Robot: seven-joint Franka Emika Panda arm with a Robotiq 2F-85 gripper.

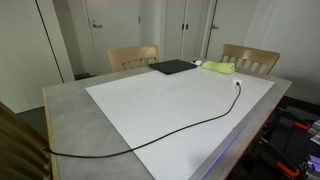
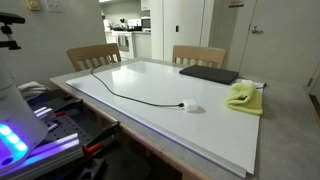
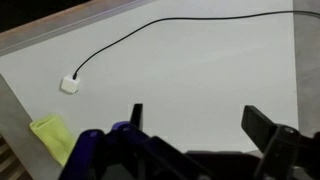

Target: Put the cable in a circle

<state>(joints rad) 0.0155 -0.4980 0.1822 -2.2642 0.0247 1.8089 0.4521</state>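
Claw (image 3: 200,135): jaws spread wide, empty, hanging above white counter (image 3: 200,70). Cable (image 3: 105,48) lies on counter in long loose curve, no circle yet. White plug (image 3: 69,85) at near end. Risks: thin cord may slip your pinch. Dragging may catch yellow cloth (image 3: 50,135) near plug, or pull far end off counter.
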